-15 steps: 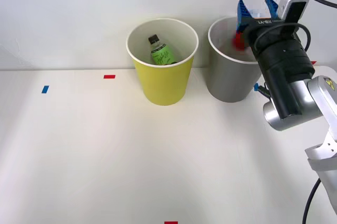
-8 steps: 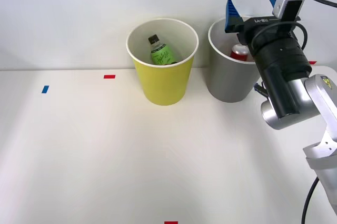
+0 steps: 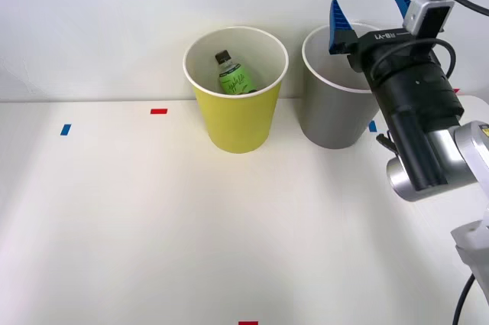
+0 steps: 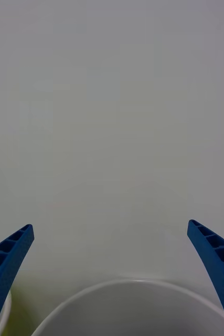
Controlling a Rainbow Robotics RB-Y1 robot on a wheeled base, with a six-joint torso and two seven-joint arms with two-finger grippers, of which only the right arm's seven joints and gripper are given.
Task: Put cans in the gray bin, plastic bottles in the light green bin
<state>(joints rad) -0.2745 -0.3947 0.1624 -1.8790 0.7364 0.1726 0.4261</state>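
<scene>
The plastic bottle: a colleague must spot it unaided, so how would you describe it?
On the white table stand two tall bins. The plastic bottle lies inside the yellow-green bin, left of the gray bin. Its black cap and bright green label mark it.

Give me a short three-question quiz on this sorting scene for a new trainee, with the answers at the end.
1. True or false: the plastic bottle lies inside the light green bin.
2. Multiple choice: the right pincer is A) shut on a can, B) open above the gray bin, C) resting on the table.
3. Fill in: the small tape mark nearest the light green bin's left side is coloured ____.

Key: 1 true. 2 B, its blue fingers stand wide apart with nothing between them. 3 red.
</scene>
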